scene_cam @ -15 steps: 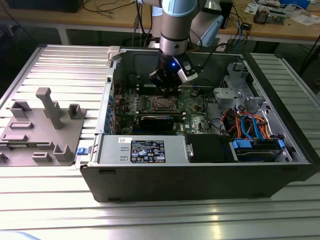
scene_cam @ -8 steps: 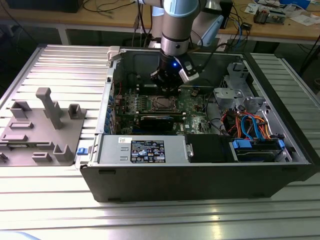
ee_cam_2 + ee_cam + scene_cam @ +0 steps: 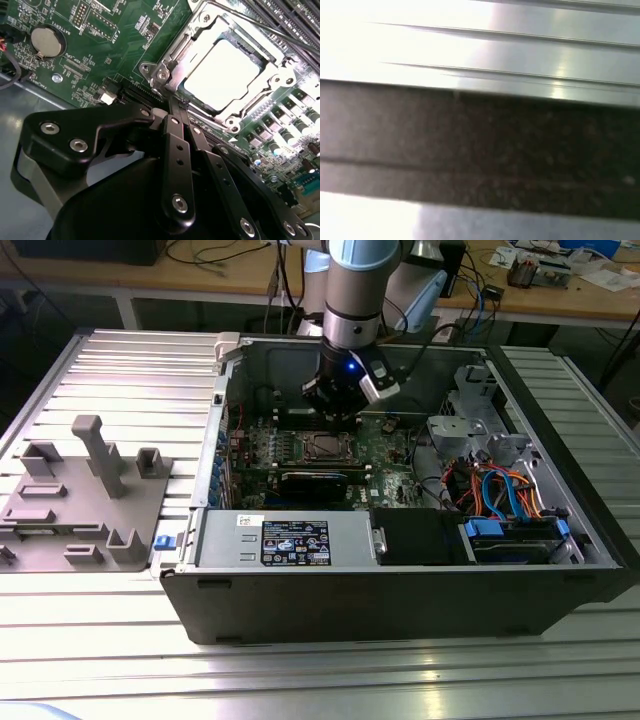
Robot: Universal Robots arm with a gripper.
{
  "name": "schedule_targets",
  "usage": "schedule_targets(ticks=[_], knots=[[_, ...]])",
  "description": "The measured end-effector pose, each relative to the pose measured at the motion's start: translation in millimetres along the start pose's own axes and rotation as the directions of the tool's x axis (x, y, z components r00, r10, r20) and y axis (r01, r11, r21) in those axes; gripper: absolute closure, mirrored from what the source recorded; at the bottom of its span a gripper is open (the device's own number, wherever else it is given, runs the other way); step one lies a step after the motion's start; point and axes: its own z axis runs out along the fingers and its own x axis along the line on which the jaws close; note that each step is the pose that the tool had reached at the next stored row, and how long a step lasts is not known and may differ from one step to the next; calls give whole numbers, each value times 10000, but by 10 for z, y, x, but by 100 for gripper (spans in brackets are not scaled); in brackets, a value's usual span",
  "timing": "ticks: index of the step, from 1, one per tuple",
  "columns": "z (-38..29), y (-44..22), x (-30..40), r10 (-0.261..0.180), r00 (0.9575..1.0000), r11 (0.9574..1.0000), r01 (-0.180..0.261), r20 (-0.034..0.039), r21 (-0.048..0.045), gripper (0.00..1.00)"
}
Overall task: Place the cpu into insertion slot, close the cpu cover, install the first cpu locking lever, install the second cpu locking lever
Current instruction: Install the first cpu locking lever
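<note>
Green board (image 3: 125, 45): one cpu (image 3: 227, 75), one pincer (image 3: 172, 117).

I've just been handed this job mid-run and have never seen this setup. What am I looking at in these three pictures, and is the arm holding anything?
The exterior view shows one robot arm reaching down into an open computer case that lies on a ribbed metal table. Its gripper hangs just above the green circuit board, near the insertion slot.

The second wrist view rides on the arm and looks past the black gripper. There the cpu sits in the socket, and the cpu cover appears to lie down around it. The fingers look closed together, with nothing between them.

The first wrist view shows blurred ribbed metal and a dark band.

A grey fixture block rests on the table, at the exterior view's left.
</note>
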Motion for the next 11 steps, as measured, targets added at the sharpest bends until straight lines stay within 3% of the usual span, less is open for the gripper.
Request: schedule_targets(ticks=[7,11], knots=[[-6,-31,3,1,10000,10000,-1,-1,4,89],[-9,-95,9,1,10000,10000,-1,-1,5,89]])
